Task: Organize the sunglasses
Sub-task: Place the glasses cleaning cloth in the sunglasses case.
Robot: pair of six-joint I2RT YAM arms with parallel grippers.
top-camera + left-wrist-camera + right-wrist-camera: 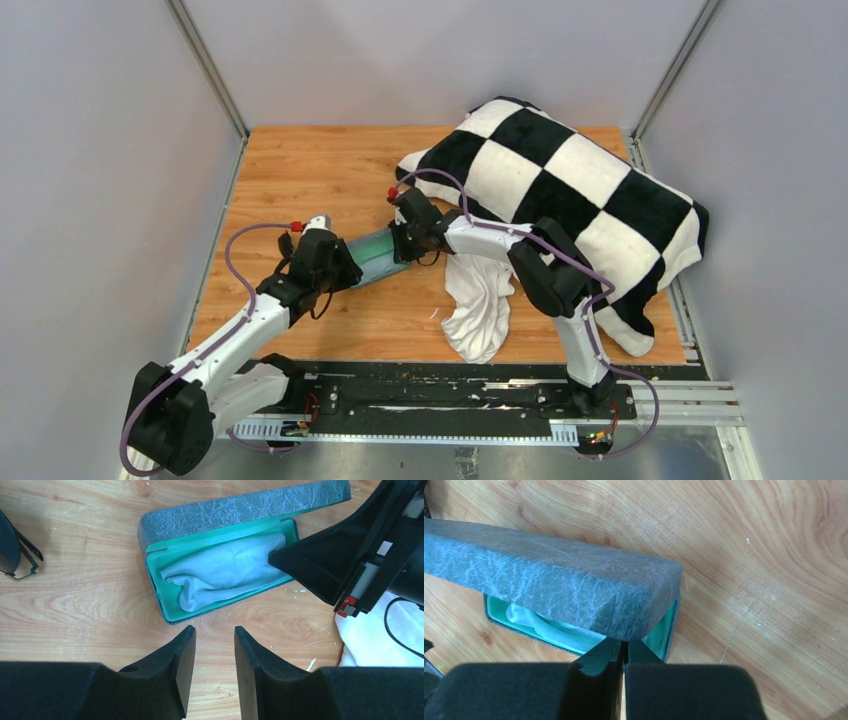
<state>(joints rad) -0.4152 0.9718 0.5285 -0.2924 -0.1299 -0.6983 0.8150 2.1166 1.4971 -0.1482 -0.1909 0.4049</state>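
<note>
The sunglasses (pixel 11 545) show as a dark lens and thin black frame at the left edge of the left wrist view, lying on the wood left of the case. The grey-blue case (pixel 240 510) lies open, with a light-blue cloth (pixel 225 570) crumpled in its mint-green tray. My left gripper (pixel 214 632) hovers open just in front of the case (pixel 378 255), with nothing between its fingers. My right gripper (pixel 624 647) is shut, its tips tucked under the lid (pixel 549 585) at the case's right end and touching the cloth. Whether cloth is pinched there is hidden.
A black-and-white checkered blanket (pixel 570 190) is heaped over the back right of the wooden table (pixel 300 170). A white rag (pixel 480 300) lies crumpled under the right arm, close to the case's right end. Grey walls enclose the table on three sides.
</note>
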